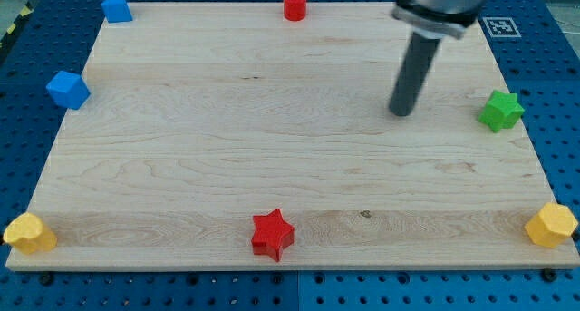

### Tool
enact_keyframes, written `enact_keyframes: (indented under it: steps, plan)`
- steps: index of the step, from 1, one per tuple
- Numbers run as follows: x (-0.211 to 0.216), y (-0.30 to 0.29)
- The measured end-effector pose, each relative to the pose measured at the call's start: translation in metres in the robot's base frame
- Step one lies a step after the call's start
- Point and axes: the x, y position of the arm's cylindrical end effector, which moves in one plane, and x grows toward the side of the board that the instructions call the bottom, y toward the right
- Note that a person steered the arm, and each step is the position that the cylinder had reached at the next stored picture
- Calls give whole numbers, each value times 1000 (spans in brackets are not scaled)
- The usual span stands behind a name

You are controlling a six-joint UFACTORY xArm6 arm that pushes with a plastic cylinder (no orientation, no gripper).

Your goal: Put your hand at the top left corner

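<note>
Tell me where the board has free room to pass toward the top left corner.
The middle is bare from my tip leftward. The corner's bare patch lies between the blue block at top and the blue cube below. Other blocks hug the edges.

A straight dark grey cylindrical rod point(412, 75) hangs from a wider, silver-grey round metal collar point(437, 7); my tip point(400, 112) is blunt and black.
</note>
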Motion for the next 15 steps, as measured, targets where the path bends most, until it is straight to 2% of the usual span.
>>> enact_keyframes:
  steps: [1,3,4,7,8,10,14,15]
  plan:
    - [-3,-57]
    - [-44,-138]
    - [-75,-167]
    - [-216,-239]
    - [-231,-268]
    - [-230,-300]
    - [-231,-403]
    - [-231,-405]
